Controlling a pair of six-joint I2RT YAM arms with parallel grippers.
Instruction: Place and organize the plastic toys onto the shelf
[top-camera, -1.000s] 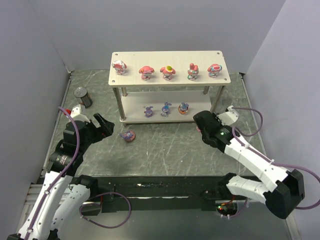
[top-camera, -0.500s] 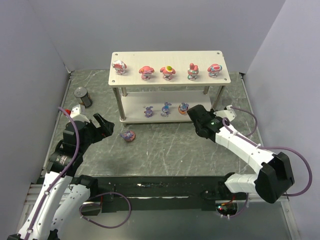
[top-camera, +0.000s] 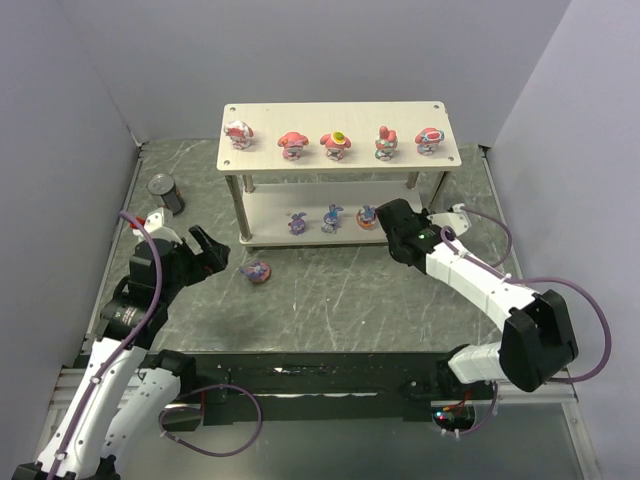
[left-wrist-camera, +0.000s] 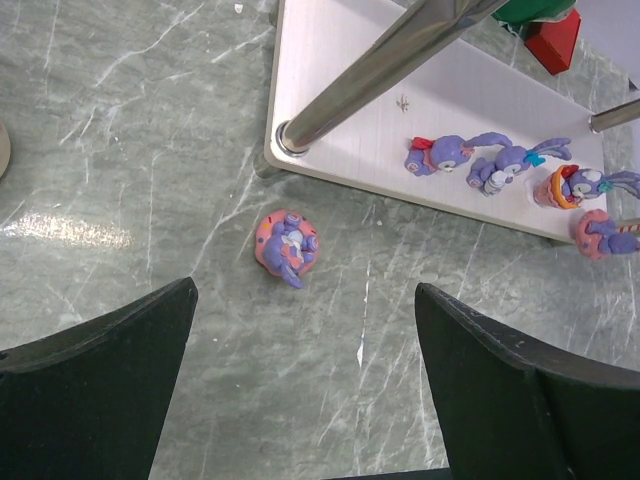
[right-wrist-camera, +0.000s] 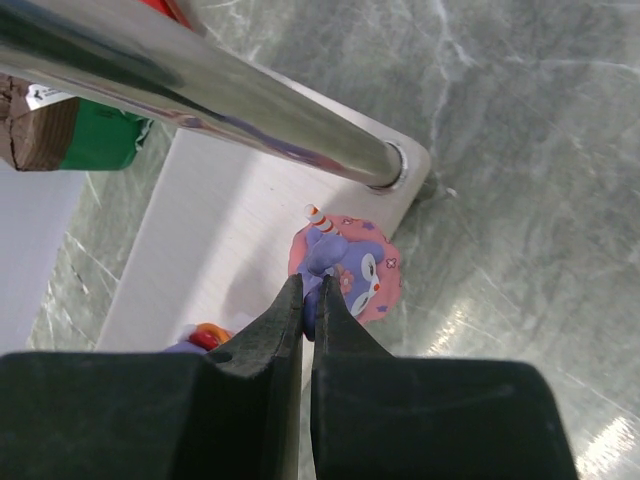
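Observation:
The shelf (top-camera: 330, 112) stands at the back of the table, with several pink and red plastic toys (top-camera: 335, 143) along its top board. Three purple rabbit-eared toys (top-camera: 331, 217) stand on the lower board (left-wrist-camera: 340, 110). Another purple toy on a pink base (top-camera: 257, 271) (left-wrist-camera: 287, 245) lies on the table in front of the shelf's left leg. My left gripper (top-camera: 213, 252) (left-wrist-camera: 305, 300) is open just short of it. My right gripper (top-camera: 380, 216) (right-wrist-camera: 310, 285) is shut on the ear of a purple toy with a pink base (right-wrist-camera: 352, 268), at the lower board's front right corner.
A dark can (top-camera: 166, 192) stands at the back left near the wall. A metal shelf post (right-wrist-camera: 200, 90) runs close above my right gripper. Green and red blocks (left-wrist-camera: 548, 25) sit behind the shelf. Grey walls close in on both sides.
My right arm has moved a little forward, carrying its toy to the shelf's lower board. My left arm has stayed still.

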